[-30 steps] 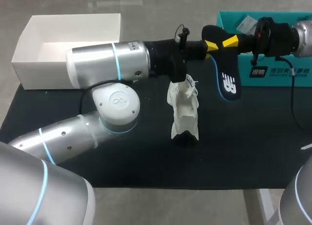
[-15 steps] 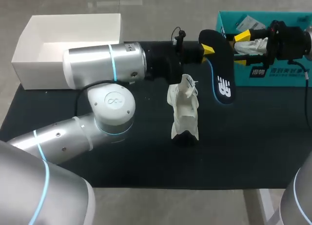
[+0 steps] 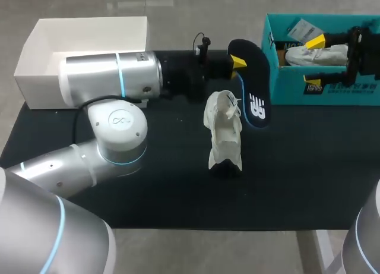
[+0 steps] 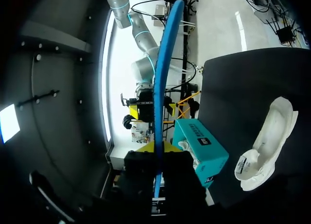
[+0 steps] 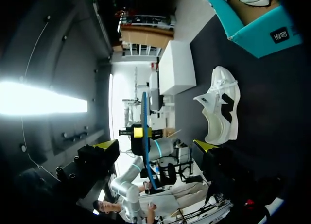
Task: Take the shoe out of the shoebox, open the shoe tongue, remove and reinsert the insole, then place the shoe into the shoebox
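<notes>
At far left I see a white open box [image 3: 89,42] on the dark mat [image 3: 119,208]. My left gripper [image 3: 236,63] is clamped on the insole [image 3: 252,90], a dark one with a blue rim, holding it flat in the air. Just beside it the white shoe [image 3: 224,131] rests on its sole on the mat. Further right is the teal shoebox [image 3: 285,90], and my right gripper [image 3: 313,60] hangs over it, fingers wide apart, gripping nothing

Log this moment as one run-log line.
left tool: shut on insole | right tool: open, empty, at teal shoebox | shoe: resting on its sole, outside shoebox
</notes>
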Robot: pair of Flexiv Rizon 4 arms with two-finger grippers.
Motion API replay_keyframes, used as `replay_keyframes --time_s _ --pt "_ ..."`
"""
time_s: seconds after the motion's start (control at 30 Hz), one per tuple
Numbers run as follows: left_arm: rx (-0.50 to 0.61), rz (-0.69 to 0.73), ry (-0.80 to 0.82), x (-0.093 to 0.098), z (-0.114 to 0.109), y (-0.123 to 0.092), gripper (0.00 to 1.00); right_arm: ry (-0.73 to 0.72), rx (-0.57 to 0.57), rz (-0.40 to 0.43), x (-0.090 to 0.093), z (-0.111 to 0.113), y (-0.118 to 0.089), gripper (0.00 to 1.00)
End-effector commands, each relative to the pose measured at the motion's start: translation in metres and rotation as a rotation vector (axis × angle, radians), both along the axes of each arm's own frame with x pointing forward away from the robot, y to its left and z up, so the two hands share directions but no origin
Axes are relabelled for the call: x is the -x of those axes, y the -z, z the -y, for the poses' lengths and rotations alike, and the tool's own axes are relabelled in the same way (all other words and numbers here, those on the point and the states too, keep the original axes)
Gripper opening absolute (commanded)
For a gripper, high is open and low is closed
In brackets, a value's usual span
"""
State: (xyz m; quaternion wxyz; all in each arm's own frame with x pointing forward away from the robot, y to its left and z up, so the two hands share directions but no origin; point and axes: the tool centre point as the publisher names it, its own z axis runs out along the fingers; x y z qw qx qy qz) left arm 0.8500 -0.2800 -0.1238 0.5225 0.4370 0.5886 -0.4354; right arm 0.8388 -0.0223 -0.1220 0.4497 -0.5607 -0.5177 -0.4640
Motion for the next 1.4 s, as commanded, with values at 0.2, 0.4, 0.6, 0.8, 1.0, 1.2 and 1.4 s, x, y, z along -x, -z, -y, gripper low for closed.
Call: replay_keyframes --time_s 0.2,0.4,0.6,0.8,1.0,1.2,1.4 --pt "0.009 0.001 0.037 0.0007 -0.0111 -0.0051 0.0 0.025 0.002 -0.002 0.0075 0.0025 0.0017 1.0" --pt "0.01 -0.001 0.043 0.0011 -0.0134 -0.0062 0.0 0.031 -0.002 0.004 0.0074 0.0025 0.0017 1.0" --pt "0.013 -0.003 0.052 0.0018 -0.0135 -0.0075 0.0 0.029 -0.007 0.007 0.0052 -0.0009 0.0023 1.0" --pt "0.017 -0.011 0.056 0.0018 -0.015 -0.0087 0.0 0.023 -0.012 0.008 0.0037 -0.0025 0.0026 1.0" --pt "0.015 -0.015 0.064 0.0024 -0.0158 -0.0085 0.0 0.023 -0.013 0.008 0.0031 -0.0013 0.0029 1.0" --pt "0.015 -0.02 0.076 0.0041 -0.0153 -0.0085 0.0 0.026 -0.012 0.013 0.0028 -0.0006 0.0011 1.0" --pt "0.017 -0.024 0.084 0.0056 -0.0146 -0.0087 0.0 0.026 -0.012 0.013 0.0029 -0.0004 0.0009 1.0"
